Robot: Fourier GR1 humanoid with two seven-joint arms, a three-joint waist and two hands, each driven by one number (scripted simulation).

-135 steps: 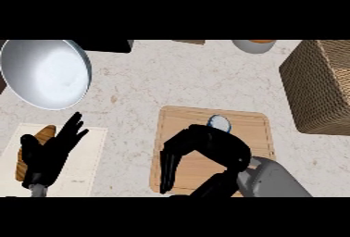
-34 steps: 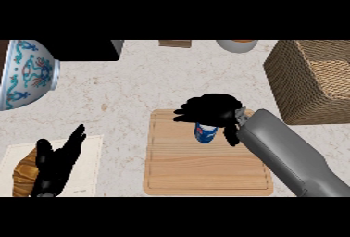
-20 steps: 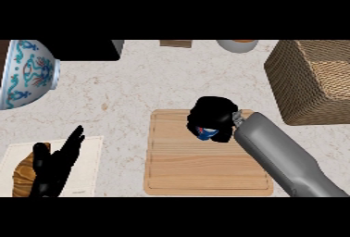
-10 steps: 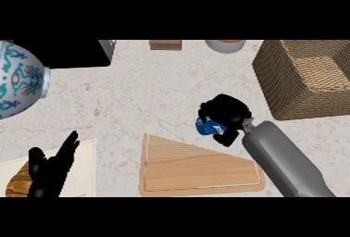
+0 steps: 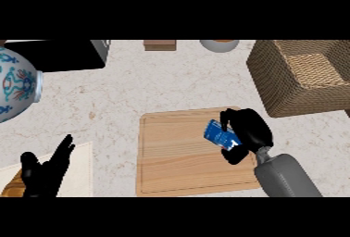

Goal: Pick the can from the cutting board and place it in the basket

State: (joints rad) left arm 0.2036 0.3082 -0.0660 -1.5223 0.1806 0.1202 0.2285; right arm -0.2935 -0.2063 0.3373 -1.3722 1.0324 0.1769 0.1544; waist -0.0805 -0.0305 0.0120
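Note:
My right hand (image 5: 250, 132) is curled round the blue can (image 5: 219, 134), holding it tilted above the right part of the wooden cutting board (image 5: 174, 162). Only the can's blue side with white print shows between the fingers and thumb. The woven basket (image 5: 273, 95) stands at the upper right, up and to the right of the hand, its inside showing nothing in it. My left hand (image 5: 45, 170) rests open at the lower left, fingers pointing up.
A blue-and-white patterned bowl (image 5: 15, 83) sits at the left edge. A black appliance (image 5: 58, 54) stands at the back left, a small wooden block (image 5: 160, 44) and a grey bowl (image 5: 219, 45) at the back. A pale board (image 5: 83, 169) with a brown item (image 5: 11, 189) lies at the lower left.
The right hand closed on the can and lifted it off the board. The view has shifted, so the basket's opening now shows more fully. The left hand has stayed put.

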